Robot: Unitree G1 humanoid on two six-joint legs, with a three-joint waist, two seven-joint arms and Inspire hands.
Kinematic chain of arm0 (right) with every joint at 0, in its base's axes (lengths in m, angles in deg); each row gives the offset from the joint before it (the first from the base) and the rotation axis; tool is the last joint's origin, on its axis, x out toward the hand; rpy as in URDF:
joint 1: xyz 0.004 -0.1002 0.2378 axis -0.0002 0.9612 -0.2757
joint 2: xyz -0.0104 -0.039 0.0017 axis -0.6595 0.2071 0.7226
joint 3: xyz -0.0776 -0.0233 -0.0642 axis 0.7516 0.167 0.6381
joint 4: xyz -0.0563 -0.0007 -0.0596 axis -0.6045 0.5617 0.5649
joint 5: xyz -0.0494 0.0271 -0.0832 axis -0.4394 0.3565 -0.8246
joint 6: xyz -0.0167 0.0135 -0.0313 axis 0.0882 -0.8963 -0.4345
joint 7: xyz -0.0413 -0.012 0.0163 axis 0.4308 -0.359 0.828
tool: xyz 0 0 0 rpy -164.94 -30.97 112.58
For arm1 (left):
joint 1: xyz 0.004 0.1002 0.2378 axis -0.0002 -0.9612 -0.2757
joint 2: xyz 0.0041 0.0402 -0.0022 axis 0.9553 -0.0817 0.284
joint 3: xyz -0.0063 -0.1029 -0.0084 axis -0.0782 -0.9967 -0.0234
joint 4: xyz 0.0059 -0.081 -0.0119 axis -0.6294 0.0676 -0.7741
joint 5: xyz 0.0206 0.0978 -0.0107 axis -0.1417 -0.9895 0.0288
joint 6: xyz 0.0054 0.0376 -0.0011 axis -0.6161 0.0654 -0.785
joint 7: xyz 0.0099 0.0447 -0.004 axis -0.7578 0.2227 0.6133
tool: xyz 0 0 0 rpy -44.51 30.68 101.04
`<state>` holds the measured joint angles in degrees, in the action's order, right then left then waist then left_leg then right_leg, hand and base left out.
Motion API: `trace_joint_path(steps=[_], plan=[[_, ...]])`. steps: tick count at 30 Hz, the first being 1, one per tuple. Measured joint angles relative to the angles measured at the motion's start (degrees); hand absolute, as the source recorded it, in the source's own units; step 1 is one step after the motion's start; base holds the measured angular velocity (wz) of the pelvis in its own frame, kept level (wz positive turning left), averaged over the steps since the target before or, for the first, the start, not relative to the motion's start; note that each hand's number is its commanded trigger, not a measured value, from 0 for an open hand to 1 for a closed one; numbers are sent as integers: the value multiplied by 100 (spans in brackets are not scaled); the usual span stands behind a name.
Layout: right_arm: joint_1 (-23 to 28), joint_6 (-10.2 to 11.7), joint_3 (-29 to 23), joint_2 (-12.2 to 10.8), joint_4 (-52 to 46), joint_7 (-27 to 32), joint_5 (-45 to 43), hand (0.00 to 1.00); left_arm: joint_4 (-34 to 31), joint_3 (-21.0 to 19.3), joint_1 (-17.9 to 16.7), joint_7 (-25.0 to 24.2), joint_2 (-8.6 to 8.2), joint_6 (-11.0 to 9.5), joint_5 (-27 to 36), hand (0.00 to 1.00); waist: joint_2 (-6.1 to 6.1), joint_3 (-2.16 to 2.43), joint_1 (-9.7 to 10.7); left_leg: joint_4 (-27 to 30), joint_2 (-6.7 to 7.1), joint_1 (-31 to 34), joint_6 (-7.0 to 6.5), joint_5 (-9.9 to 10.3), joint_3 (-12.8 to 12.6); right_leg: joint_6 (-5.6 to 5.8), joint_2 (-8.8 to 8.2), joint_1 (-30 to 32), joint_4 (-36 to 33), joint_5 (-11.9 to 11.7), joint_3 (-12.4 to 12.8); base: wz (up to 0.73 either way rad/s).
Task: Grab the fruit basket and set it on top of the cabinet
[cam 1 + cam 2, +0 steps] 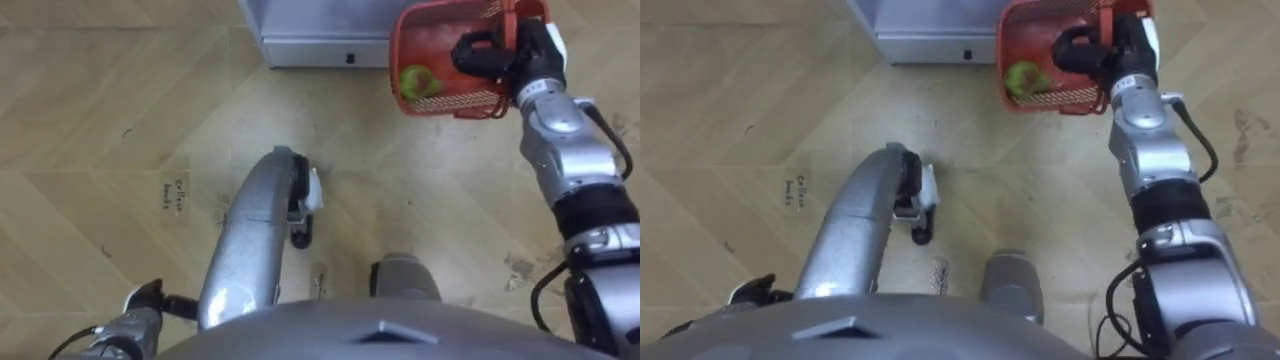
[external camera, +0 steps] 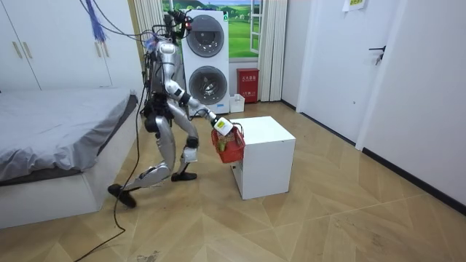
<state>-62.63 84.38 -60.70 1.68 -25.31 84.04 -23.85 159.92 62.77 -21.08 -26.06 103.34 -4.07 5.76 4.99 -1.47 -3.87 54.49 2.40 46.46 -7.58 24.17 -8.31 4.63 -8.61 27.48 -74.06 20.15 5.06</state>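
right hand (image 1: 497, 52) closed on the red fruit basket (image 1: 452, 101), held off the floor at far right beside the white counter (image 1: 320, 35); risk: a one-sided grip may tip it, spilling the green fruit (image 1: 418, 82).

Right arm reaches forward and downward, forearm nearly straight. The right hand (image 1: 497, 55) has its dark fingers curled around the handle of the basket (image 1: 450, 102). Left arm hangs low at the robot's side, with the left hand (image 1: 148, 298) beside the hip. Legs apart, knees bent.
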Motion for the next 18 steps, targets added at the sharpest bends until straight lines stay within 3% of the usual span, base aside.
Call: trace_joint_path(steps=[1, 2, 3, 4, 5, 6, 7, 9, 13, 18], plan=[[113, -3, 2, -10, -141, 4, -17, 100, 48, 18, -50, 71, -10, -85, 2, 0, -97, 47, -90, -475, -115, -495, 24, -82, -12, 8, 163, 324, 353, 280, -97, -57], [135, -9, 0, -11, -174, 5, -24, 100, 48, 18, -82, 74, -13, -111, 1, 0, -135, 66, -104, -654, -176, -703, 38, -108, -29, 9, 218, 394, 599, 352, -139, -45], [234, -33, -11, -9, -328, 29, -18, 100, 60, 70, -126, 85, -5, -132, 3, 0, -172, 66, -88, -1093, -192, -1187, 68, -194, -30, 32, 216, 473, 1329, 384, -280, -18], [388, -32, -53, -10, -536, 48, 12, 100, 61, 112, -165, 131, -10, -141, 5, 0, -195, 66, -69, -1475, -194, -1654, 107, -270, -14, 15, 212, 390, 2262, 341, -430, -7], [428, -31, -64, -11, -629, 54, 18, 100, 59, 113, -181, 157, -18, -137, 2, 0, -205, 61, -66, -1637, -196, -1857, 130, -285, -3, -28, 222, 321, 2767, 286, -525, 5], [513, -28, -85, -13, -848, 76, 58, 100, 56, 104, -190, 175, -22, -127, -15, 0, -215, 61, -54, -1874, -198, -2181, 178, -312, 31, -91, 316, 151, 3652, 23, -585, 24], [652, -23, -142, -6, -1166, 87, 64, 100, -10, 12, -194, 196, -47, -112, -16, 0, -249, 87, 7, -2059, -204, -2423, 227, -339, 106, -189, 381, -46, 3970, -476, -590, 34], [767, -23, -187, 0, -1659, 62, 177, 100, -340, -196, -292, 250, -81, -54, -17, 0, -269, 125, 32, -2452, -234, -2747, 376, -475, 216, -285, 426, -403, 4396, -594, -776, 24], [828, 5, -174, -2, -2567, -72, 570, 100, -600, -303, -413, 301, -112, -8, -20, 0, -199, 123, 33, -3652, -297, -3724, 619, -917, 376, -445, 599, -1368, 5424, -836, -955, 9], [937, 27, -179, 16, -3251, -29, 1088, 100, -909, -490, -715, 276, -172, 84, -30, 0, -71, 174, 85, -4068, -458, -4423, 755, -1009, 423, -553, 828, -2192, 5986, -900, -989, 12]])
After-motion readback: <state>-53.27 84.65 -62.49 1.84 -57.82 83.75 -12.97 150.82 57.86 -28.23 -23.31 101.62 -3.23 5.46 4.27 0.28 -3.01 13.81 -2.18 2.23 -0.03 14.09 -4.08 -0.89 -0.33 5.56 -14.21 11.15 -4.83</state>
